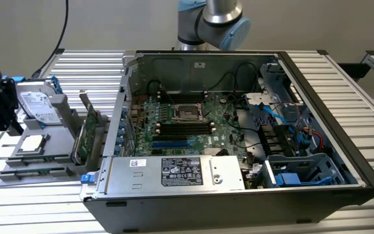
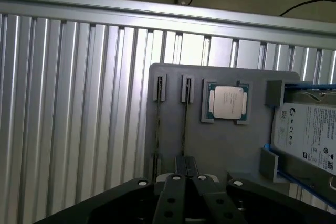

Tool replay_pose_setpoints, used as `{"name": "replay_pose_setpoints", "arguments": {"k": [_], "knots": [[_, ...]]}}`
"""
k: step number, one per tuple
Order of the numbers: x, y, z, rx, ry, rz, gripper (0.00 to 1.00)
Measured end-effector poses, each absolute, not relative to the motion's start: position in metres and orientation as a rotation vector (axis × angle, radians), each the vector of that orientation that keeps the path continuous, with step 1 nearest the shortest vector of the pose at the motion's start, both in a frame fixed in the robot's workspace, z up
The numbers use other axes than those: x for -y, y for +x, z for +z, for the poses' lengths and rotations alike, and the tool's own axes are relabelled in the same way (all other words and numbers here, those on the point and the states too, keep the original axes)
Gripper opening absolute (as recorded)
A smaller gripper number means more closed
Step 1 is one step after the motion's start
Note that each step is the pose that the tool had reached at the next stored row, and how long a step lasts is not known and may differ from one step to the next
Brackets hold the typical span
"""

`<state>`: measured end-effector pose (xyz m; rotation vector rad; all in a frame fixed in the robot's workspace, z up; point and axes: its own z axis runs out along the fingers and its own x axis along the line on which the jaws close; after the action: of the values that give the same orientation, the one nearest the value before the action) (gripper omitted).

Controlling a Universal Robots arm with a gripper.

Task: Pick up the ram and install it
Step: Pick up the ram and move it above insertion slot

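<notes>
Ram (image 2: 185,121) stands on edge in its tray groove, with the gripper (image 2: 184,165) closed and empty in line with its end.

The slatted aluminium table (image 1: 343,73) carries the open computer case (image 1: 174,212), laid on its side so the motherboard (image 1: 174,105) and its long black memory slots (image 1: 185,129) face up for access from above. Towards the exterior view's left, the grey tray (image 2: 231,150) gives each part its own pocket. The hard drive (image 2: 310,135) sits at one edge, and the expansion card (image 1: 86,134) stands upright along the edge nearest the case, between pockets and case wall. The CPU (image 2: 227,102) lies flat mid-tray, with two thin sticks in parallel grooves beyond it, upright probably so their faces can be pinched. The fingers are drawn together with nothing between them. The neighbouring stick (image 2: 159,121) stands close alongside, leaving little room.
</notes>
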<state>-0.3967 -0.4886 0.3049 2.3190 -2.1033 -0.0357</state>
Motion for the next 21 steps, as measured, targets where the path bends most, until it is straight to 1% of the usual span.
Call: {"name": "replay_pose_setpoints", "arguments": {"k": [1, 2, 3, 4, 5, 6, 21], "knots": [[0.489, -0.397, 0.305, 2.103, 2.319, -0.036, 0.12], [0.489, -0.397, 0.305, 2.103, 2.319, -0.036, 0.16], [0.489, -0.397, 0.305, 2.103, 2.319, -0.036, 0.16], [0.489, -0.397, 0.305, 2.103, 2.319, -0.036, 0.23], [0.489, -0.397, 0.305, 2.103, 2.319, -0.036, 0.23], [0.489, -0.397, 0.305, 2.103, 2.319, -0.036, 0.30], [0.489, -0.398, 0.278, 2.101, 2.319, -0.033, 0.30]]}}
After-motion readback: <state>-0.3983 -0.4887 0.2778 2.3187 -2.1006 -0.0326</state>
